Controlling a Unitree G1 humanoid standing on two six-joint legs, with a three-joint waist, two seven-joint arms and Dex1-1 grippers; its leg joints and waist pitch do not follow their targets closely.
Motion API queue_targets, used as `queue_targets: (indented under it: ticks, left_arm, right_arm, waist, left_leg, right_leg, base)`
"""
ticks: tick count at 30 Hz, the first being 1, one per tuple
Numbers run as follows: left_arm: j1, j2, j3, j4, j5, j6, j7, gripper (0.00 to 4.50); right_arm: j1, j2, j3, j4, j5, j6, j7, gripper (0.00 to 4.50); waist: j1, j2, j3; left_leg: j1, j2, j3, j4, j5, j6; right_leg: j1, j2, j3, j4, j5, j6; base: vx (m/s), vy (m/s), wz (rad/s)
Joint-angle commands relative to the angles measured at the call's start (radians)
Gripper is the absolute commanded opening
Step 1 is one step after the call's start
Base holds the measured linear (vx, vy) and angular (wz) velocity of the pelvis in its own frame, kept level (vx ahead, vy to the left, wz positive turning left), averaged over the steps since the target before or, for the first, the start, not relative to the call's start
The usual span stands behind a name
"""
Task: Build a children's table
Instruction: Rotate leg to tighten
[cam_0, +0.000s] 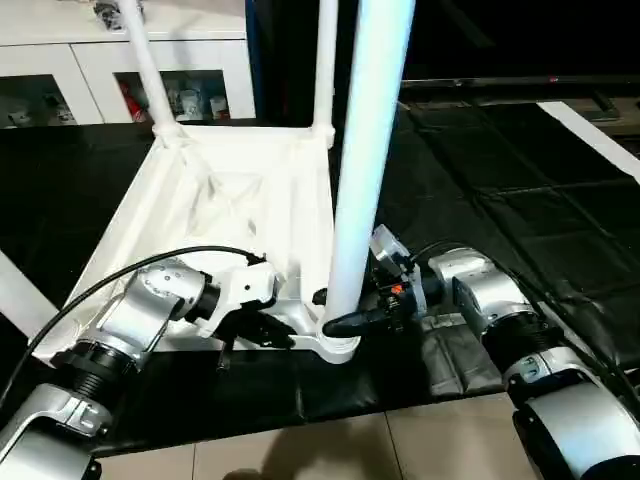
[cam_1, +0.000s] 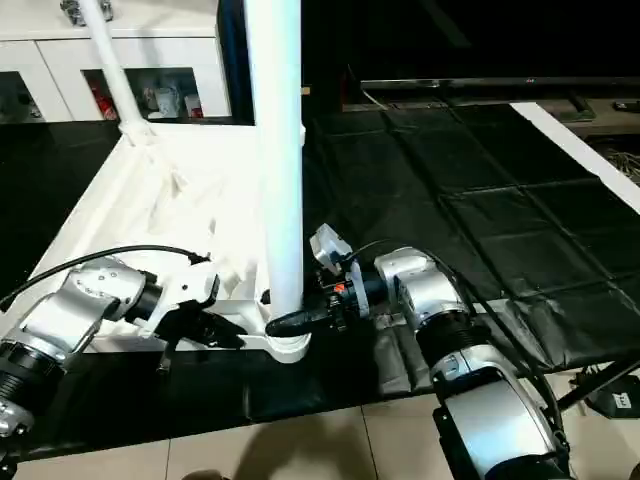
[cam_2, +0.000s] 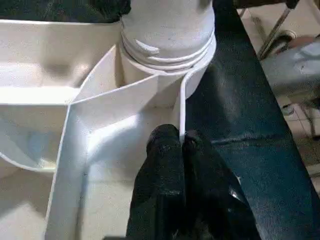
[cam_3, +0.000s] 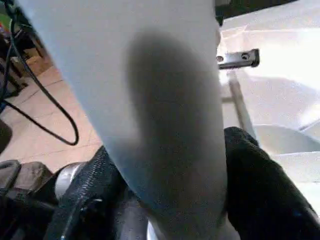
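Observation:
The children's table top (cam_0: 230, 190) lies upside down on a black mat, ribbed underside up. A thick white leg (cam_0: 365, 150) stands upright in the near corner socket (cam_0: 338, 347). My right gripper (cam_0: 345, 318) is at the base of this leg, one black finger on each side, pressed against it (cam_3: 175, 175). My left gripper (cam_2: 181, 142) is shut on the thin near rim wall of the top (cam_2: 182, 115), just beside that socket. Two more legs stand in the far sockets, one at the left (cam_0: 145, 60) and one at the right (cam_0: 325, 60).
A white glass-door cabinet (cam_0: 100, 70) stands behind the table top. The black mat (cam_0: 500, 180) spreads out to the right. Pale floor tiles (cam_0: 330, 450) run along the near edge. A black cable (cam_0: 150, 262) arches over my left forearm.

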Motion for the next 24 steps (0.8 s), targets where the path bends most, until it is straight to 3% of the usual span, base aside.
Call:
queue_targets:
  ticks: [1,3,5,8,11,13,14,15,18,21,22,24]
  left_arm:
    - [0.015,-0.035,0.014,-0.010,-0.004,0.050,0.080,0.00]
    - [0.022,-0.066,0.041,-0.023,-0.008,0.115,0.159,0.00]
    - [0.024,-0.094,0.065,-0.034,-0.012,0.169,0.223,0.00]
    - [0.022,-0.143,0.100,-0.047,-0.015,0.238,0.323,0.00]
    - [0.012,-0.193,0.123,-0.046,-0.007,0.272,0.412,0.00]
    - [0.007,-0.216,0.131,-0.047,-0.003,0.288,0.448,0.00]
    - [-0.017,-0.286,0.143,-0.028,0.017,0.304,0.551,0.00]
    - [-0.025,-0.305,0.144,-0.020,0.025,0.304,0.580,0.00]
    - [-0.056,-0.359,0.137,0.008,0.038,0.306,0.644,0.00]
    - [-0.075,-0.382,0.122,0.012,0.040,0.306,0.656,0.00]
    - [-0.078,-0.382,0.116,0.009,0.042,0.305,0.652,0.00]
    - [-0.076,-0.373,0.103,-0.006,0.043,0.312,0.633,0.00]
  right_arm:
    - [0.017,0.020,-0.039,-0.019,0.016,0.008,-0.033,2.37]
    - [0.033,0.031,-0.059,-0.029,0.024,0.019,-0.132,2.28]
    - [0.047,0.048,-0.069,-0.037,0.013,0.032,-0.252,2.25]
    - [0.070,0.087,-0.088,-0.060,0.000,0.054,-0.421,2.17]
    - [0.076,0.134,-0.109,-0.064,-0.020,0.074,-0.578,2.12]
    - [0.076,0.156,-0.119,-0.063,-0.038,0.075,-0.635,2.10]
    - [0.061,0.219,-0.145,-0.034,-0.063,0.067,-0.795,2.09]
    - [0.055,0.237,-0.151,-0.024,-0.069,0.064,-0.838,2.09]
    - [0.026,0.286,-0.164,0.020,-0.079,0.056,-0.985,2.09]
    - [0.010,0.304,-0.167,0.045,-0.086,0.046,-1.065,2.09]
    - [0.011,0.305,-0.161,0.044,-0.091,0.041,-1.063,2.63]
    - [0.024,0.305,-0.149,0.025,-0.103,0.038,-1.048,2.77]
  waist:
    - [-0.011,0.003,-0.070]
    - [-0.015,-0.003,-0.065]
    - [-0.019,-0.004,-0.061]
    - [-0.041,-0.009,-0.058]
    - [-0.062,-0.007,-0.059]
    - [-0.070,-0.008,-0.061]
    - [-0.075,0.000,-0.061]
    - [-0.083,-0.003,-0.056]
    - [-0.086,-0.001,-0.060]
    - [-0.088,0.004,-0.062]
    - [-0.088,0.002,-0.064]
    - [-0.087,0.002,-0.066]
  left_leg:
    - [0.008,0.013,0.007,-0.062,-0.167,0.024]
    - [0.004,0.010,0.006,-0.065,-0.182,0.016]
    - [0.009,0.007,0.006,-0.066,-0.201,0.008]
    - [-0.002,0.000,0.000,-0.071,-0.208,-0.006]
    - [-0.006,-0.004,-0.002,-0.069,-0.196,-0.004]
    - [-0.005,-0.005,-0.003,-0.067,-0.189,0.001]
    - [0.000,-0.005,-0.002,-0.066,-0.200,0.007]
    - [0.000,-0.006,0.001,-0.066,-0.204,0.000]
    - [0.002,-0.008,-0.003,-0.066,-0.214,-0.001]
    - [0.003,-0.006,-0.002,-0.067,-0.223,0.006]
    - [0.001,-0.006,-0.002,-0.066,-0.214,0.011]
    - [-0.001,-0.005,0.000,-0.065,-0.194,0.018]
  right_leg:
    - [0.050,-0.072,0.046,-0.065,-0.164,-0.222]
    - [0.054,-0.073,0.046,-0.071,-0.220,-0.203]
    - [0.049,-0.073,0.048,-0.079,-0.298,-0.177]
    - [0.057,-0.074,0.043,-0.090,-0.413,-0.126]
    - [0.057,-0.071,0.042,-0.094,-0.422,-0.110]
    - [0.055,-0.070,0.042,-0.093,-0.397,-0.115]
    - [0.050,-0.068,0.043,-0.094,-0.385,-0.127]
    - [0.045,-0.064,0.043,-0.098,-0.387,-0.131]
    - [0.048,-0.067,0.040,-0.099,-0.405,-0.125]
    - [0.046,-0.066,0.043,-0.097,-0.358,-0.141]
    - [0.049,-0.065,0.044,-0.094,-0.320,-0.150]
    - [0.052,-0.064,0.045,-0.087,-0.259,-0.168]
  base:
    - [0.000,0.000,0.00]
    - [0.000,0.000,0.00]
    - [0.000,0.000,0.00]
    - [0.000,0.000,0.00]
    - [0.000,0.000,0.00]
    - [0.000,0.000,0.00]
    - [0.000,0.000,0.00]
    - [0.000,0.000,0.00]
    - [0.000,0.000,0.00]
    - [0.000,0.000,0.00]
    - [0.000,0.000,0.00]
    - [0.000,0.000,0.00]
